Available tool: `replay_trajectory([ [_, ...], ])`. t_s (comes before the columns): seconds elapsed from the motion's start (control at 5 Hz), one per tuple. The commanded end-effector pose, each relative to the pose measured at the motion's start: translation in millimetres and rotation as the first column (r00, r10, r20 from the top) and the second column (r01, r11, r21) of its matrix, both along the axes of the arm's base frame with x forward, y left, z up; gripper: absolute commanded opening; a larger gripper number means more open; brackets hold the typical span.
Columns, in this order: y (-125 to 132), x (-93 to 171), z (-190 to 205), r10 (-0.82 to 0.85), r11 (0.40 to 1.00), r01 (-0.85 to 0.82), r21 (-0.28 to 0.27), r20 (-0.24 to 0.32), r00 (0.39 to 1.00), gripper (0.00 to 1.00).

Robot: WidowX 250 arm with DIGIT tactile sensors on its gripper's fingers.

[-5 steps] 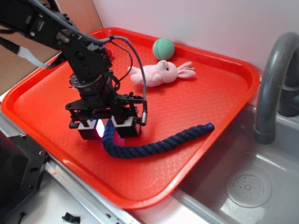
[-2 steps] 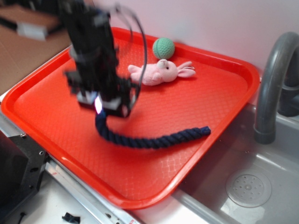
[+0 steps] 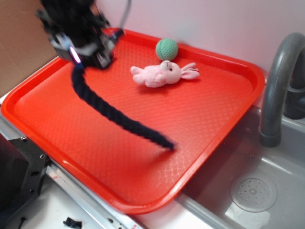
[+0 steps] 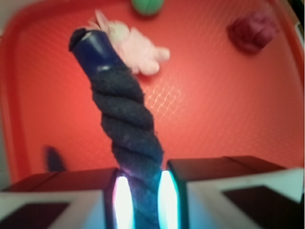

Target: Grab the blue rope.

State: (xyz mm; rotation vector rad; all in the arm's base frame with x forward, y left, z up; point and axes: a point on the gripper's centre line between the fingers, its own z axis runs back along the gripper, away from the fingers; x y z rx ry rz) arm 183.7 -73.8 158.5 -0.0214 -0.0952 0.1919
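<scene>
Lifted since a second ago: end effector [image 3: 78,56] went from low at left-centre of the exterior frame up to the upper left, and the blue rope [image 3: 114,117] came with it. Earlier the rope lay curved flat on the tray; now it hangs in a diagonal line from upper left toward lower centre, free end [image 3: 167,143] near or just brushing the red tray [image 3: 228,71], contact unclear through motion blur. Judgement: grab is done, rope mostly airborne, only the tail left to clear.

Wrist view, nearest first: jaws clamped on the rope [image 4: 126,129] at bottom centre, glowing pads [image 4: 123,198] pressed on both sides of it. Rope is dark navy, thick, twisted strands, fuzzy surface; a smooth bound tip [image 4: 90,45] points to the upper left of that frame. Looks limp, bends under its own weight.

Farther back, untouched: pink bunny [image 3: 162,74] upper centre, green ball [image 3: 167,49] just behind it. Dark red lump [image 4: 252,29] upper right in wrist view, cannot identify. Sink [image 3: 252,191] and grey faucet [image 3: 279,81] at right.
</scene>
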Motion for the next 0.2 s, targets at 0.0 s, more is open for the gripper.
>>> replay_trajectory([
  [0.0,2.3,-3.7,34.3,0.044,0.999,-0.044,0.027,0.004,0.999,0.0],
])
